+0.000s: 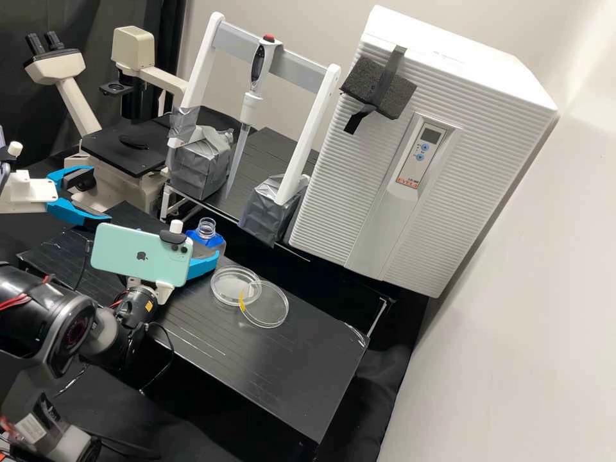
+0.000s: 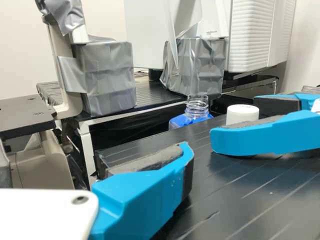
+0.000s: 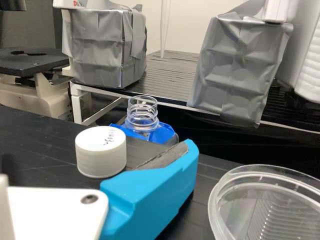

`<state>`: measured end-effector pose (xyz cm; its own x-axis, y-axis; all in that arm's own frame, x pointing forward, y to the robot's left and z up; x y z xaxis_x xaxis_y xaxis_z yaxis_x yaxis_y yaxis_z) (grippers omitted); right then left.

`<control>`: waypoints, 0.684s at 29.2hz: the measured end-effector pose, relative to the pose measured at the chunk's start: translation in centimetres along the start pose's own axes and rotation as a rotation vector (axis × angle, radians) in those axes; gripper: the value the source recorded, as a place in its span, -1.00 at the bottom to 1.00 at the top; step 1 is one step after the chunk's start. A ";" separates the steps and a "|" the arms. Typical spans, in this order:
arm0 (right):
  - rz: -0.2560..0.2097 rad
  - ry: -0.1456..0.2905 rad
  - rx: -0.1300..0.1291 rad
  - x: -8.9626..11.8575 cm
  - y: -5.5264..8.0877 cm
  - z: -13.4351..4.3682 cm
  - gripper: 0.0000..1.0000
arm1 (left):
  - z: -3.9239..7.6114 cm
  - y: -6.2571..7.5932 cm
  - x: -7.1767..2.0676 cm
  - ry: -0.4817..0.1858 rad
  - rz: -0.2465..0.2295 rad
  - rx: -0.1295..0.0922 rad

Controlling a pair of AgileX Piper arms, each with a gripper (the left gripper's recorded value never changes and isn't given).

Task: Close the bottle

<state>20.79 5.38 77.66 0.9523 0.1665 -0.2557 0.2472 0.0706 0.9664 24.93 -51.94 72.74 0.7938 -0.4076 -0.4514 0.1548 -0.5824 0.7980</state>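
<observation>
A small clear bottle (image 1: 206, 230) with a blue band around its shoulder stands upright with its neck open just behind the black bench (image 1: 289, 359). It also shows as the bottle (image 3: 142, 116) and the bottle (image 2: 198, 107). Its white cap (image 1: 176, 226) sits just left of it between the blue fingers of my right gripper (image 1: 192, 247), which is shut on it. The cap (image 3: 101, 150) rests against one finger pad (image 3: 155, 155). In the left wrist view the cap (image 2: 242, 114) lies between that gripper's two fingers. My left gripper (image 1: 86, 192) hangs open at the far left with nothing in it.
Two clear petri dishes (image 1: 235, 285) (image 1: 264, 304) lie right of the right gripper. Behind the bottle stand a pipette rack with tape-wrapped bases (image 1: 200, 160) (image 1: 269, 212), a microscope (image 1: 122, 147) and a large white appliance (image 1: 423, 147). A mint phone (image 1: 141, 256) rides on the right arm.
</observation>
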 end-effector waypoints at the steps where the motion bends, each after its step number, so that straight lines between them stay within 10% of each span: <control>1: 0.003 -0.002 0.003 0.0 0.0 0.0 -1.00 | 0.0 0.0 0.00 0.000 0.000 0.000; 20: 0.021 -0.009 0.008 0.3 0.3 0.1 -1.00 | -0.1 0.1 0.25 0.006 -0.009 0.009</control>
<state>21.12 5.37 77.84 0.9587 0.1593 -0.2354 0.2288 0.0590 0.9717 25.20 -52.04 72.77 0.7961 -0.3978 -0.4561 0.1567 -0.5925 0.7902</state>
